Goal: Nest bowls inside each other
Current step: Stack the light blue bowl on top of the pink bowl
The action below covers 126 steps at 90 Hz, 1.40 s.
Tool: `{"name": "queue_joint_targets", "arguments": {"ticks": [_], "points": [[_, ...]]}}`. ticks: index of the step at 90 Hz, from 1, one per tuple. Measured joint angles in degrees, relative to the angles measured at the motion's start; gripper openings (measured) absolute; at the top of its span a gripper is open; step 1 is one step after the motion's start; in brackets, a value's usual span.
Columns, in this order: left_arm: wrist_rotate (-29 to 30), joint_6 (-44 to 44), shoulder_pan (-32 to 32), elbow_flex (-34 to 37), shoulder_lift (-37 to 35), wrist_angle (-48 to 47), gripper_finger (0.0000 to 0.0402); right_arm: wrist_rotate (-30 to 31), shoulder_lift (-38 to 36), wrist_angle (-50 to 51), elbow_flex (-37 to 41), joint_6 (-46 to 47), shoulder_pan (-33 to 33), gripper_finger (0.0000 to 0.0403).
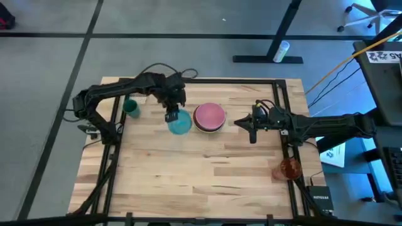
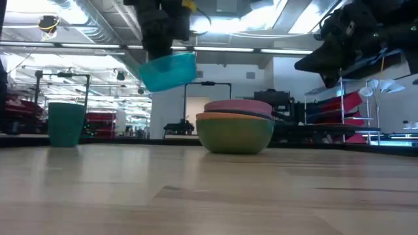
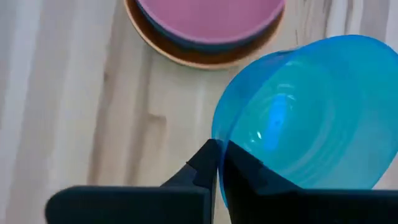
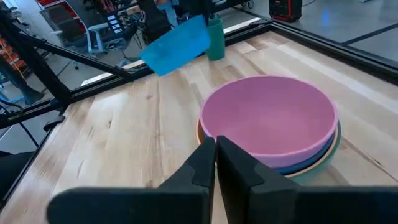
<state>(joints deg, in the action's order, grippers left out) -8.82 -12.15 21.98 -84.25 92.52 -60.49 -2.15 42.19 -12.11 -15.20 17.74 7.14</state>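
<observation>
- Bright blue bowl [image 1: 180,122]: held clear of the tabletop [image 1: 188,176], tilted, its rim pinched by the left pincer [image 1: 172,115]; in the low view it hangs in the air [image 2: 168,70] above and beside the stack.
- Left pincer, wrist view: the two dark fingers [image 3: 205,168] are closed on the edge of the bright blue bowl [image 3: 311,124], with the stack visible beyond it.
- Stack of nested bowls: a pink bowl [image 1: 209,115] sits on top, just beside the lifted bright blue bowl; the right wrist view shows a dark blue rim [image 4: 311,165] beneath the pink bowl [image 4: 270,121], and other rims below it.
- Low view of the stack: the pink rim [image 2: 238,106] lies over an orange rim [image 2: 235,117], and the outermost bowl rests on the tabletop.
- Right pincer [image 1: 251,127]: raised off the tabletop, near the stack on its right side; its fingers [image 4: 205,165] are pressed together on nothing.
- Dark-green cup [image 1: 130,108]: upright on the tabletop, near the left arm, apart from the stack.
- See-through orange-red cup [image 1: 289,168]: at the tabletop's right edge, well apart from the bowls.
</observation>
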Motion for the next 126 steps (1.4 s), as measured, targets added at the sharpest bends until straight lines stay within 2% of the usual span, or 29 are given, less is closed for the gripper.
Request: {"name": "queue_joint_targets", "arguments": {"ticks": [24, 53, 84, 102, 126], "points": [[-0.3, -5.5, 1.0, -9.2, 6.1, 1.6, 0.0000, 0.0, 0.0, 0.2, 0.0, 0.0, 0.0, 0.0000], [-5.2, -7.8, 3.7, -17.3, 11.5, -0.4, 0.0000, -0.4, 0.0, -0.1, 0.0, 0.4, 0.0, 0.0000], [-5.4, -12.3, 3.7, -18.2, 11.6, 0.9, 0.0000, -0.4, 0.0, -0.2, 0.0, 0.7, 0.0, 0.0000], [-5.5, -13.2, 4.5, -18.2, 12.5, 7.1, 0.0000, -0.4, 0.0, -0.2, 0.0, 1.5, 0.0, 0.0000], [-6.0, -11.7, 3.7, -18.2, 17.9, 14.0, 0.0000, -0.4, 0.0, -0.2, 0.0, 1.5, 0.0, 0.0000]]}}
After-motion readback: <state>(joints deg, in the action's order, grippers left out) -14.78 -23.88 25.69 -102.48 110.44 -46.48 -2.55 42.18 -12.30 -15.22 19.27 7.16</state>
